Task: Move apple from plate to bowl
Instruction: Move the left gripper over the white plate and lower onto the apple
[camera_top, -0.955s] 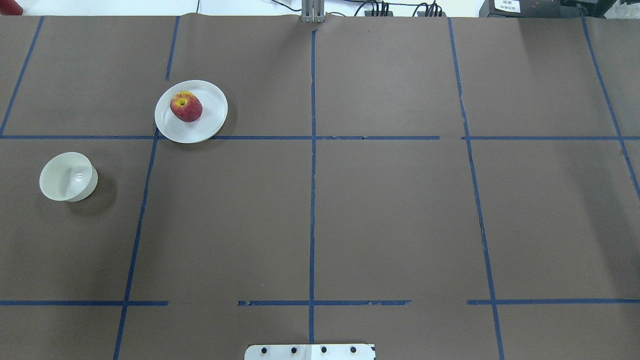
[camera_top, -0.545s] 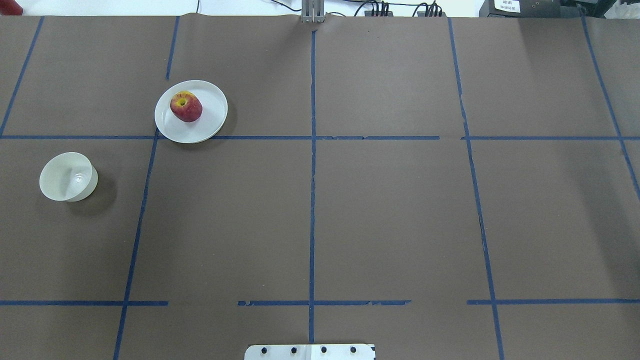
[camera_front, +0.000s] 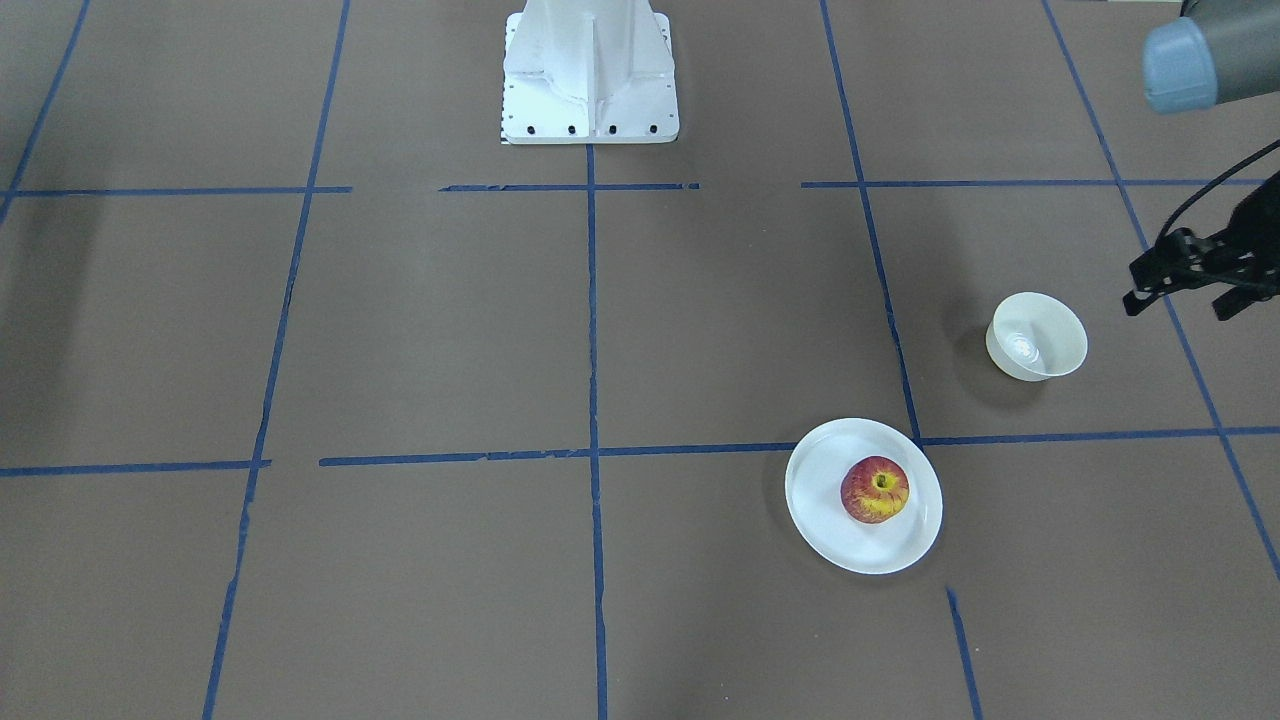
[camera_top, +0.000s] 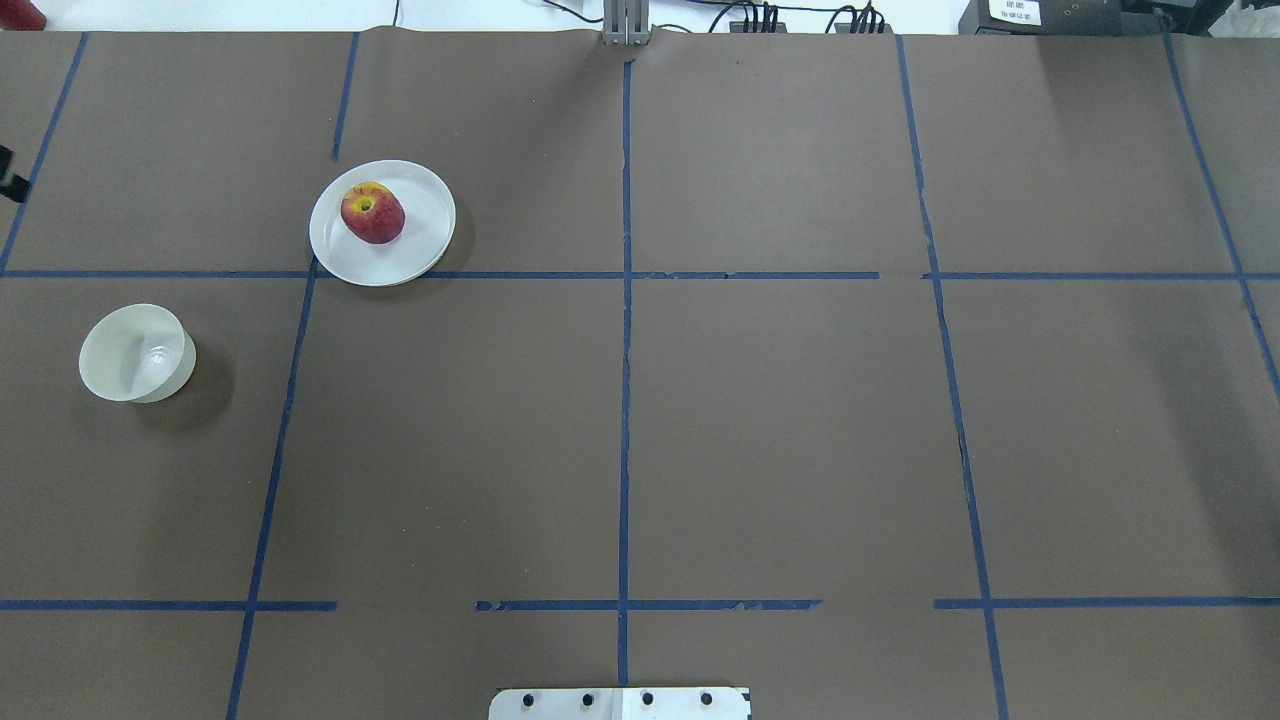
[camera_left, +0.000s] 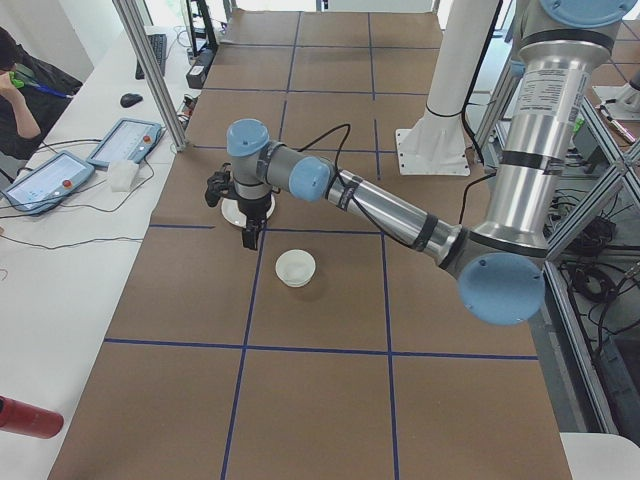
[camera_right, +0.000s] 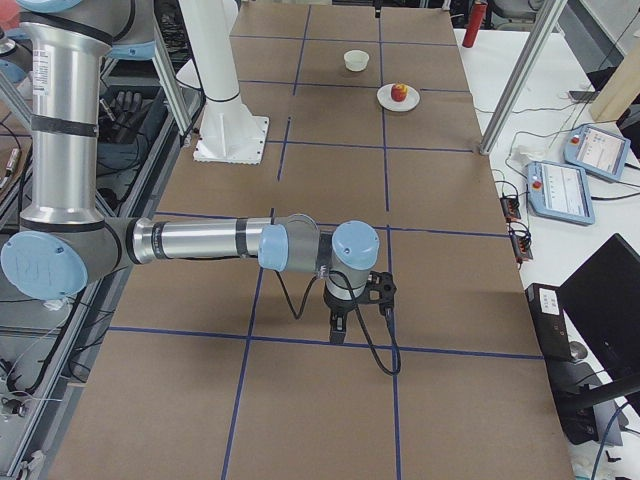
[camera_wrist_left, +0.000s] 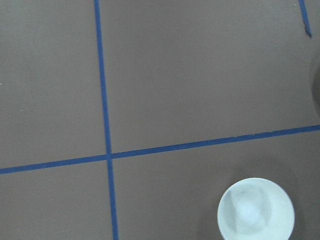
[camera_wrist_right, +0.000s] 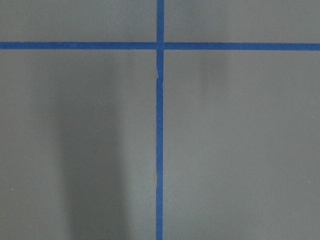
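The red and yellow apple (camera_top: 372, 212) lies on the white plate (camera_top: 425, 245) at the far left of the table; it also shows in the front view (camera_front: 875, 490) on that plate (camera_front: 830, 535). The small white bowl (camera_top: 135, 353) stands empty, nearer and further left (camera_front: 1037, 337). My left gripper (camera_front: 1178, 305) hovers open and empty beside the bowl, towards the table's left end. The left wrist view shows the bowl (camera_wrist_left: 256, 210) at its bottom right. My right gripper (camera_right: 360, 320) is far off at the table's right end; it is open.
The robot's white base mount (camera_front: 590, 80) stands at the near middle edge. Blue tape lines (camera_top: 625, 300) divide the brown table cover. A red bottle (camera_left: 30, 418) lies on the side table beyond the far edge, and tablets (camera_left: 125, 140) lie further along it.
A black bit of my left gripper has come into the overhead view at its left edge. The apple, plate and bowl have not moved.
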